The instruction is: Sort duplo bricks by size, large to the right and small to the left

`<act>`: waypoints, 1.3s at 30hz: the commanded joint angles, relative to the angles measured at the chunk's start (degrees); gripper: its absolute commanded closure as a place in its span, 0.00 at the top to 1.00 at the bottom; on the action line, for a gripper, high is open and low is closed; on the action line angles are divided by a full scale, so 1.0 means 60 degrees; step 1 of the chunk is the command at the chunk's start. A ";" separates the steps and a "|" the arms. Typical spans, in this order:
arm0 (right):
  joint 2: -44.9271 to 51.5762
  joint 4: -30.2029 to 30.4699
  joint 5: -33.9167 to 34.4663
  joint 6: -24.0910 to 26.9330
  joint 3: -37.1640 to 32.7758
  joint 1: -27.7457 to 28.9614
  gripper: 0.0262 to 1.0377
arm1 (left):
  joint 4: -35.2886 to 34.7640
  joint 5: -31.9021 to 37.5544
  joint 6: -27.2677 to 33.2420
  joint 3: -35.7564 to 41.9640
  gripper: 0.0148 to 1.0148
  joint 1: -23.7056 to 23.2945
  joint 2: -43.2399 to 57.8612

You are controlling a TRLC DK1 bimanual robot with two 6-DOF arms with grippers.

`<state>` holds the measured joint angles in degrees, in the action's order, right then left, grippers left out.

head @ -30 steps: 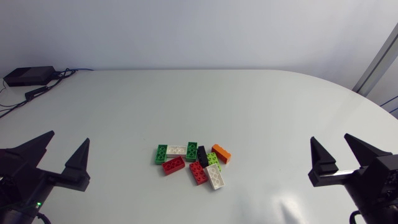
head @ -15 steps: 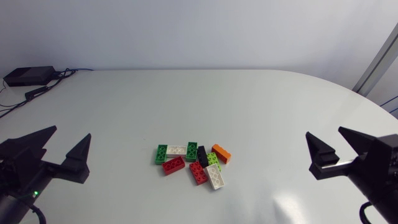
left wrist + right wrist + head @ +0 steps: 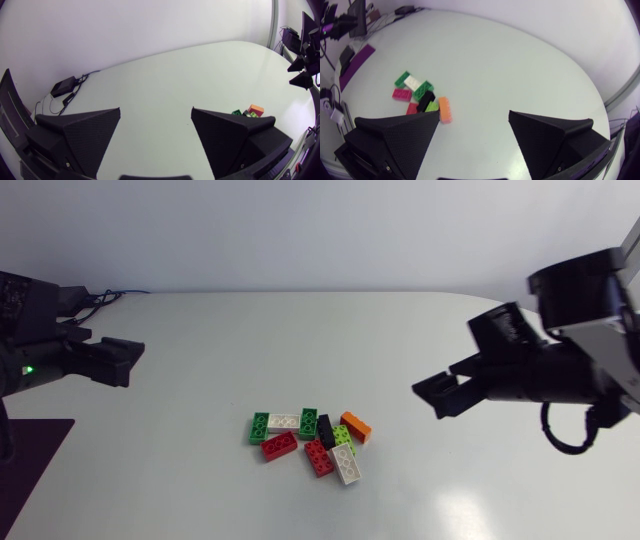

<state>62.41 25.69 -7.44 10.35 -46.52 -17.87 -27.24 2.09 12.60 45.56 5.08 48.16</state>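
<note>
The duplo bricks lie unsorted in one tight cluster on the white worktop (image 3: 300, 340), gathered around a black brick (image 3: 325, 430) at its middle. Against the black brick's left side lies a long green brick (image 3: 309, 423). Further left comes a white brick (image 3: 283, 422), then another long green brick (image 3: 260, 427) at the cluster's left end. On the black brick's right a lime brick (image 3: 343, 435) touches it, and an orange brick (image 3: 356, 427) lies just beyond — the rightmost of the lot. On the near side of the black brick lie a red brick (image 3: 319, 458) and, beside that, a second white brick (image 3: 345, 464). A second red brick (image 3: 279, 446) sits to the black brick's near left, below the white-and-green row.

The left gripper (image 3: 128, 362) hangs well to the left of the black brick and farther back, raised clear of the worktop. Its fingers (image 3: 80, 135) are spread wide, with only bare worktop between them. The right gripper (image 3: 432, 395) hangs to the right of the black brick, closer to it than the left one is, and touches no brick. Its fingers (image 3: 550, 137) are likewise released and empty — the cluster lies ahead of them, off to one finger's side.

A small black box (image 3: 64, 87) with cables sits far from the black brick, at the worktop's far left corner.
</note>
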 commanded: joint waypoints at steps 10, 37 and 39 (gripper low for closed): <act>0.3895 0.0010 0.0303 0.1439 -0.1226 -0.1548 0.96 | -0.2212 -0.0978 0.0786 0.1225 0.97 -0.0364 0.1656; 0.6868 -0.0605 0.0039 0.1395 -0.2339 -0.1812 0.06 | -0.1773 -0.1798 0.0859 0.0932 0.97 -0.0730 0.1905; 0.6883 -0.0503 0.0186 0.1381 -0.2207 -0.1827 0.06 | -0.1758 -0.1798 0.0903 0.0844 0.97 -0.0744 0.1846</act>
<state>103.44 20.75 -7.18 19.90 -61.65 -28.42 -38.54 -8.01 16.84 51.42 0.99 59.99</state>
